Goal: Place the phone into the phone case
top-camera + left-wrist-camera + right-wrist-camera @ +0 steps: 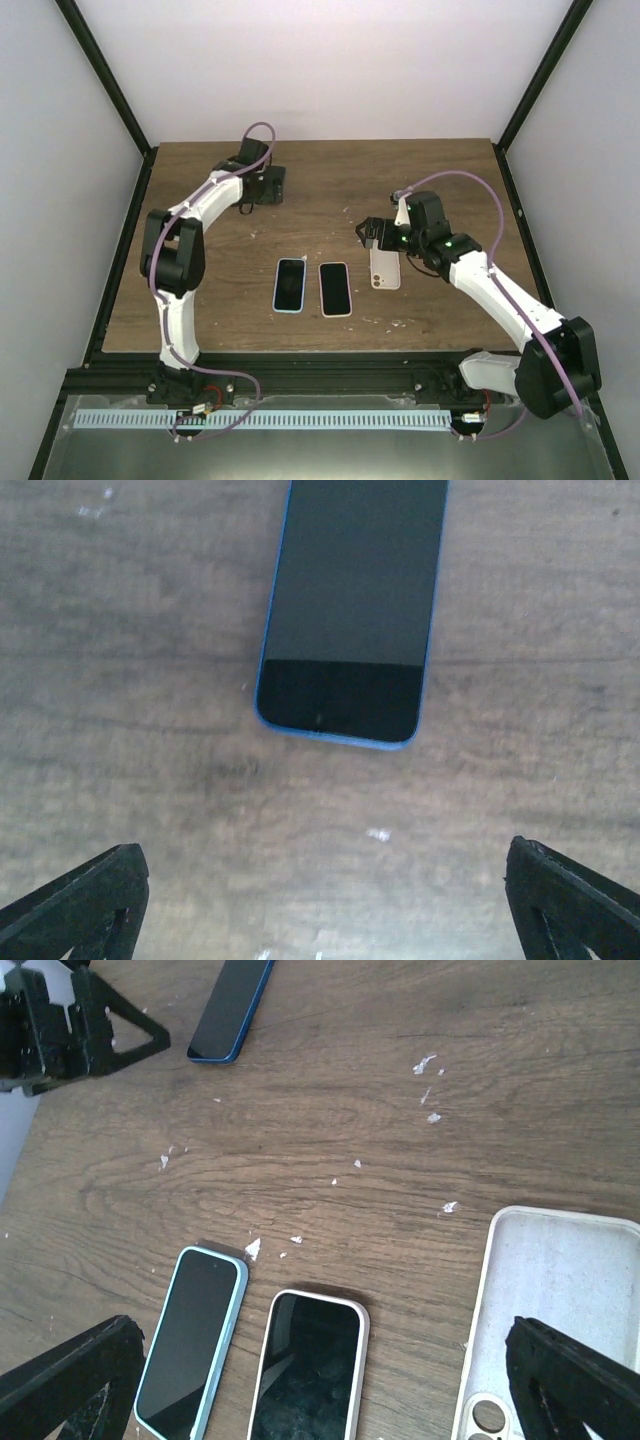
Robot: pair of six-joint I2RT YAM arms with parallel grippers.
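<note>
The tabletop is brown wood grain with white flecks. Near the frame centre, the light blue phone and the pale pink phone have black screens; the case is cream white. The dark blue phone is black-screened too.

Left arm: smooth white shell links and a chunky black joint housing partway up. Right arm: same build, white links with a bulky black block near the base. A mauve cable loops off each wrist and trails along the links to the base mounts. A small green light glows on the right wrist housing. Fingers are matte black and triangular, with cut-out webs, in both wrist views.
</note>
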